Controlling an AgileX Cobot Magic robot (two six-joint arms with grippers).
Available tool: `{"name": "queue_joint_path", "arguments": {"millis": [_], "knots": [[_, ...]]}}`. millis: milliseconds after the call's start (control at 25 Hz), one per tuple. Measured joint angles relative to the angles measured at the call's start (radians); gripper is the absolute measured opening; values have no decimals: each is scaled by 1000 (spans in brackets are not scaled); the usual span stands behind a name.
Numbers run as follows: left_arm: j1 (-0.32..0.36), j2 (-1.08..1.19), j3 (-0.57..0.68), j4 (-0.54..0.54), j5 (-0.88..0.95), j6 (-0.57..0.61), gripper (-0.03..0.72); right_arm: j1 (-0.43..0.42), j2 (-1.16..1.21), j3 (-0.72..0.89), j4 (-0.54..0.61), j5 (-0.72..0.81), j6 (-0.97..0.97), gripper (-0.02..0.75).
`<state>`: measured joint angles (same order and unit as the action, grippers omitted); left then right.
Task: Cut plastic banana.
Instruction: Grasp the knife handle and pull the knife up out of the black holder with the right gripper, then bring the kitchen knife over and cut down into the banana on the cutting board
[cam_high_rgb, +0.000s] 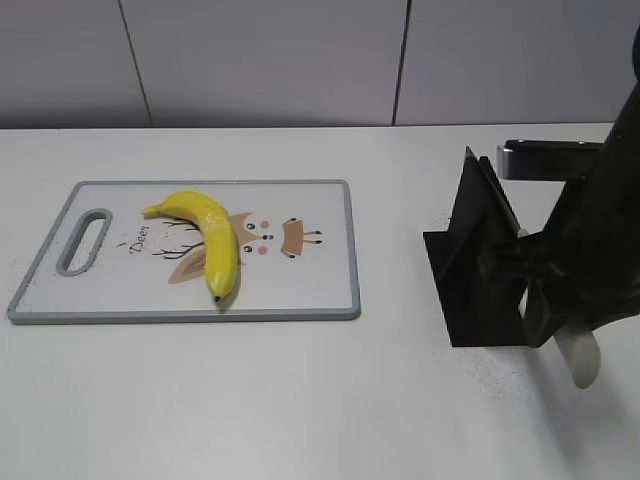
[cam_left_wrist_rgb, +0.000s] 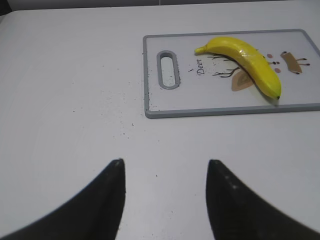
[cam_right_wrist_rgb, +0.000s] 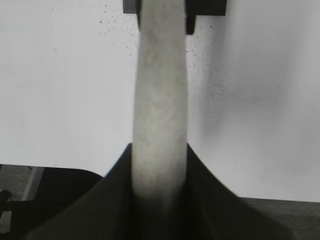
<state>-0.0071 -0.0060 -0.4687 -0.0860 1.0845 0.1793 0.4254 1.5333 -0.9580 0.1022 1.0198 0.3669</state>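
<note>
The plastic banana (cam_high_rgb: 212, 240) is bright yellow and curved. It lies on a white cutting board (cam_high_rgb: 320, 270) with a grey rim and a deer drawing. It also shows in the left wrist view (cam_left_wrist_rgb: 247, 62), on the board (cam_left_wrist_rgb: 220, 102). My left gripper (cam_left_wrist_rgb: 165, 167) is open and empty above bare table, in front of the board's handle end. My right gripper (cam_right_wrist_rgb: 159, 150) is shut on a white knife handle (cam_right_wrist_rgb: 160, 90). In the exterior view this gripper (cam_high_rgb: 545, 290) is at a black knife stand (cam_high_rgb: 480, 270), and the handle's end (cam_high_rgb: 582, 362) sticks out below it. Most of the blade is hidden.
The top of the knife's blade shows at the back right, behind the stand. The board's slot handle (cam_high_rgb: 85, 240) faces left. The table is white with fine dark specks, and a grey wall runs behind it.
</note>
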Motion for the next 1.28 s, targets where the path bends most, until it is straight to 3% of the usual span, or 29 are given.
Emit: {"name": "queue_joint_path", "arguments": {"millis": [720, 960, 1280], "knots": [[0, 0, 0, 1, -2, 0, 508, 0, -238, -76, 5, 66, 36, 162], [0, 56, -39, 0, -16, 12, 508, 0, -220, -252, -90, 169, -179, 162], [0, 395, -166, -29, -207, 159, 508, 0, -27, -501, -120, 205, -511, 162]]}}
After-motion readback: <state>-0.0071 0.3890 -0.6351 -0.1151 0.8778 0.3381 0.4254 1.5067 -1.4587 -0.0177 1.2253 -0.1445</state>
